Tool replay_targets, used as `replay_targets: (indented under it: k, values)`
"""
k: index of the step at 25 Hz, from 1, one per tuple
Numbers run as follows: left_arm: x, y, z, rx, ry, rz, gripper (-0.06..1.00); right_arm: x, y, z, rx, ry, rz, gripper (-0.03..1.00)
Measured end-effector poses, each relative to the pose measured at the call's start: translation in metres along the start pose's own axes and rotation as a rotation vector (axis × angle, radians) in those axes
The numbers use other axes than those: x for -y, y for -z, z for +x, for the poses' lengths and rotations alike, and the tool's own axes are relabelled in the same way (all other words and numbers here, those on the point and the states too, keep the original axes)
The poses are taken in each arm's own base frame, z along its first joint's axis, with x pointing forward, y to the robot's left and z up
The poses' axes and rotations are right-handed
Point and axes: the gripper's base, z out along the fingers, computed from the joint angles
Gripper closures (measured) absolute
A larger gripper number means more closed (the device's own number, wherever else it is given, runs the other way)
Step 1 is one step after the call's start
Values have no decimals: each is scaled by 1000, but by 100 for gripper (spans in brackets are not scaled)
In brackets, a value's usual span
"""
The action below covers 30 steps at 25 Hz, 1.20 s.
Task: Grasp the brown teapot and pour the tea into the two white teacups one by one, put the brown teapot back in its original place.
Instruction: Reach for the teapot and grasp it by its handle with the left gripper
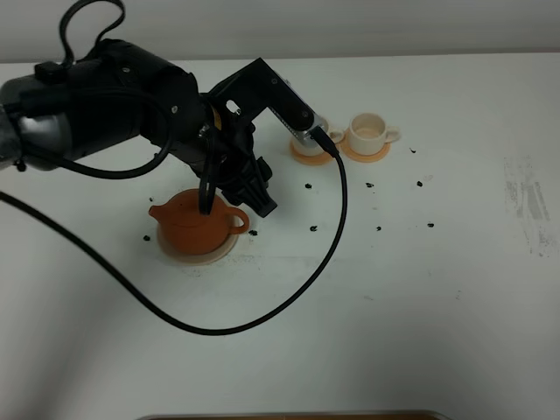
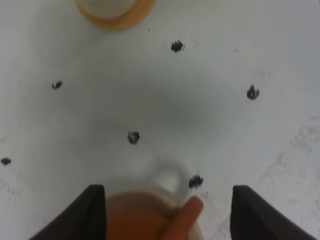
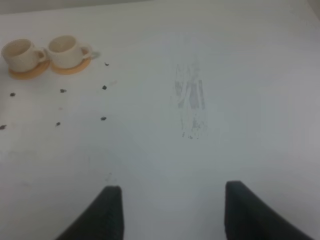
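Across the white table (image 1: 420,289), black specks (image 1: 313,228) lie scattered between the middle and the far side, and a grey scuff (image 1: 528,201) marks the right. A pale wall (image 1: 350,26) rises behind the far edge.

Left of centre, the teapot (image 1: 194,226) sits upright on a beige disc (image 1: 175,251), spout to the left and handle to the right. At the far middle, two cups (image 1: 368,131) stand side by side, each on an orange coaster (image 1: 367,156); the arm partly hides the left one.

The left gripper (image 2: 167,192) hangs just right of the teapot with its fingers (image 2: 92,212) wide apart, the handle between them and untouched. A black cable (image 1: 337,227) loops over the table toward the near side.

The right gripper (image 3: 173,187) shows only in its wrist view, fingers apart above bare table near the scuff, holding nothing.
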Motion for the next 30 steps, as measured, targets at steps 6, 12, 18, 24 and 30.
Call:
replay_targets:
  k: [6, 12, 18, 24, 30]
  values:
    - [9, -26, -7, -19, -16, 25, 39, 0, 0, 0, 0, 0, 0, 49]
    - [16, -38, 0, -87, -8, 62, 39, 0, 0, 0, 0, 0, 0, 49]
    - [18, -47, 4, -107, -8, 69, 39, 0, 0, 0, 0, 0, 0, 49]
    - [19, -50, 8, -110, -8, 70, 39, 0, 0, 0, 0, 0, 0, 49]
    - [22, -61, 13, -139, -8, 81, 39, 0, 0, 0, 0, 0, 0, 49]
